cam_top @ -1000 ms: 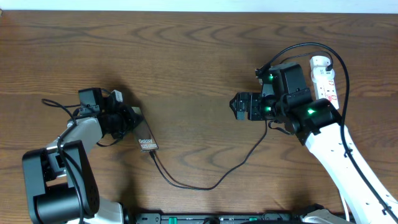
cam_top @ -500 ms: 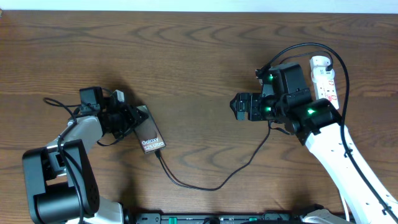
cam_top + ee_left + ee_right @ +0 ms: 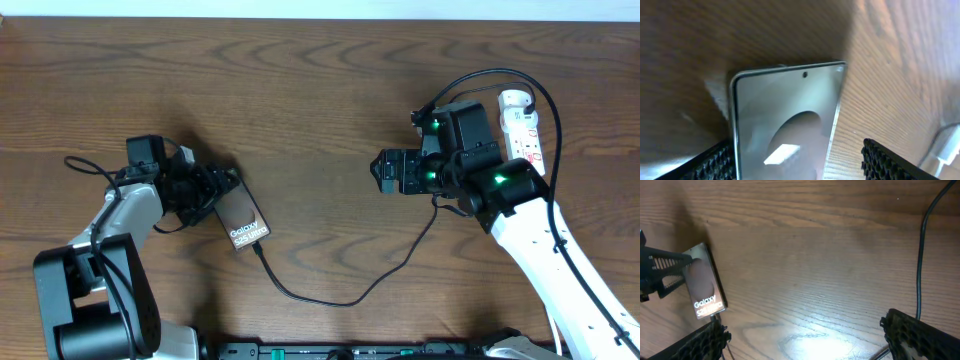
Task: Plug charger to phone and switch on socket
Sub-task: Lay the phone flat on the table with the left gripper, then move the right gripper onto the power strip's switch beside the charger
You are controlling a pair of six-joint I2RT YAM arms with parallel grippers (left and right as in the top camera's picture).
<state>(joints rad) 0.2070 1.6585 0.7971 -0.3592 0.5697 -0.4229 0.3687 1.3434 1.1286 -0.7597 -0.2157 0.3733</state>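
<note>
The brown wooden surface [image 3: 300,90] is the biggest thing here.

The white right arm [image 3: 560,270] comes up from 5 o'clock and bends toward the middle. The right fingers [image 3: 383,172] point to 9 o'clock. They are wide apart and hold nothing.

The left arm [image 3: 100,300] comes up from 7 o'clock. The left fingers [image 3: 215,187] point toward 4 o'clock. They are apart, one on each side of the top end of the phone. There is a gap on one side, so they do not squeeze it.

The socket [image 3: 522,125] is a white strip with red marks. It lies at 2 o'clock on the surface, right behind the right arm, and part of it is hidden.

The phone [image 3: 245,215] lies flat at 8 o'clock, well apart from the socket. Its white "Galaxy" words are at the end that points to 5 o'clock.

The charger [image 3: 340,298] is a thin black cable. Its tip meets the phone's 5 o'clock end. From there it dips toward 6 o'clock, then climbs toward 2 o'clock and goes under the right arm. I cannot tell where it ends.
</note>
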